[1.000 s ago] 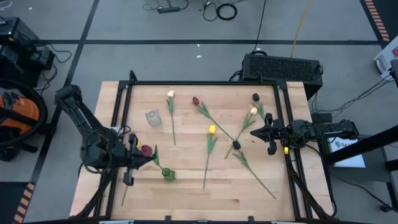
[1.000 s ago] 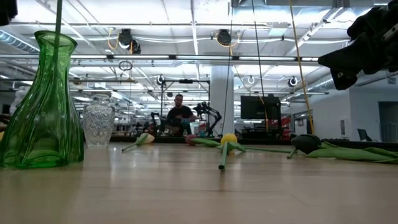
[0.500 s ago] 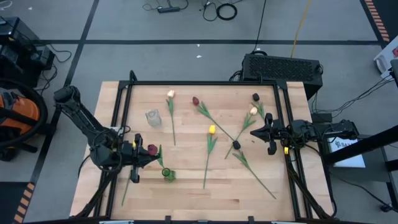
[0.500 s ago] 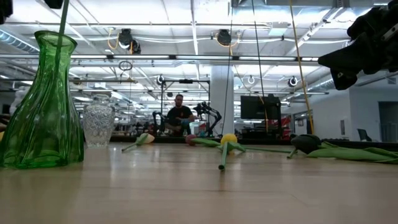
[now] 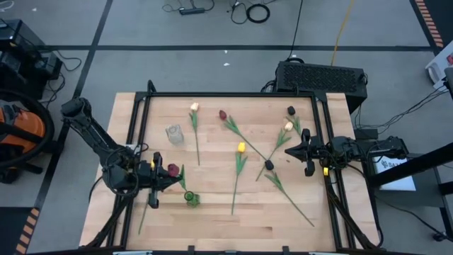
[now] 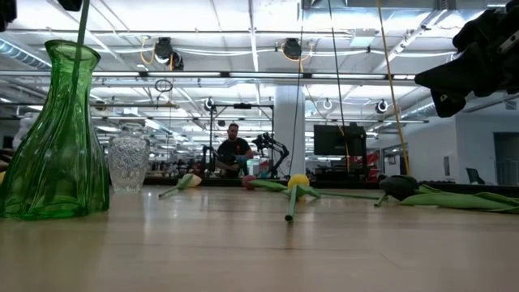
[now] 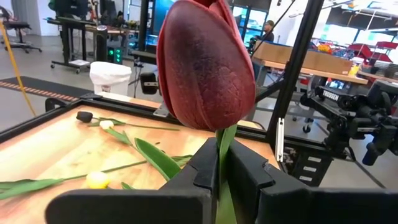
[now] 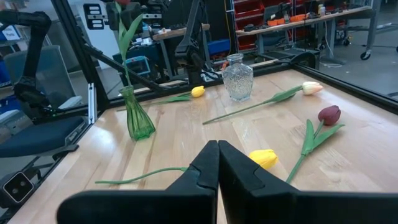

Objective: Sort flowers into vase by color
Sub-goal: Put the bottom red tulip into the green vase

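While the left gripper (image 5: pixel 157 181) pinches a dark red tulip (image 5: pixel 172 170) with its stem down in the green vase (image 5: pixel 190 197) near the table's (image 5: pixel 212 212) front-left edge, the clear vase (image 5: pixel 174 134) farther back holds nothing; right gripper (image 5: pixel 297 151) clenched, right edge.

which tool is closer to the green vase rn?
Left. The left tool sits right beside the green vase, gripping a maroon tulip; the right tool waits across the table.

from overhead we look straight down on the whole table (image 5: pixel 212 212). our low camera sits at tabletop level beside the green vase (image 6: pixel 55 138), facing the room. both wrist cameras look across the table; all four share the yellow tulip (image 5: pixel 241 148).
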Controlling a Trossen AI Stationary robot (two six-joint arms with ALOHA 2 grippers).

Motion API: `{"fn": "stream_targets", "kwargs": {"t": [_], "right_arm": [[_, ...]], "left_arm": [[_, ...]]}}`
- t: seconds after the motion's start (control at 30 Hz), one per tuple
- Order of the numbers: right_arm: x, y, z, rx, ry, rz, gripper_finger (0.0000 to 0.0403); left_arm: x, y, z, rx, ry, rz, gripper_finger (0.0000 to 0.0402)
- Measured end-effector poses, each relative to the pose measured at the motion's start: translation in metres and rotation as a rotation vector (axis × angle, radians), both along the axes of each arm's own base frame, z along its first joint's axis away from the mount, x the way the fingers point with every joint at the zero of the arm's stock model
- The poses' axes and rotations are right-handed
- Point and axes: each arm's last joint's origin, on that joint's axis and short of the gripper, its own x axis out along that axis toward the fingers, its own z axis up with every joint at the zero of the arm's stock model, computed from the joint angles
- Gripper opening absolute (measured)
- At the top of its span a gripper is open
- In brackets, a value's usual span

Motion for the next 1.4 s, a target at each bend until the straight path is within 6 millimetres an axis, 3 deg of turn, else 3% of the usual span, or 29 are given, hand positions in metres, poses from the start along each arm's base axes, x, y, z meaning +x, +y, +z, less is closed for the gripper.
{"fn": "stream_targets", "kwargs": {"t": [0.2, 0.5, 0.63, 1.0, 1.4], "right_arm": [[0.000, 0.000, 0.000, 0.000, 0.000, 0.000, 0.0000], [0.000, 0.000, 0.000, 0.000, 0.000, 0.001, 0.0000], [0.000, 0.000, 0.000, 0.000, 0.000, 0.000, 0.0000], [0.000, 0.000, 0.000, 0.000, 0.000, 0.001, 0.0000], [0.000, 0.000, 0.000, 0.000, 0.000, 0.000, 0.0000]], "left_arm": [[0.000, 0.000, 0.000, 0.001, 0.000, 0.003, 0.0045], [0.000, 0.000, 0.000, 0.001, 0.000, 0.003, 0.0141], [0.000, 0.000, 0.000, 0.001, 0.000, 0.003, 0.0166], [0.000, 0.000, 0.001, 0.002, 0.002, 0.003, 0.0171], [0.003, -0.004, 0.026, 0.051, 0.107, 0.007, 0.0171]]}}
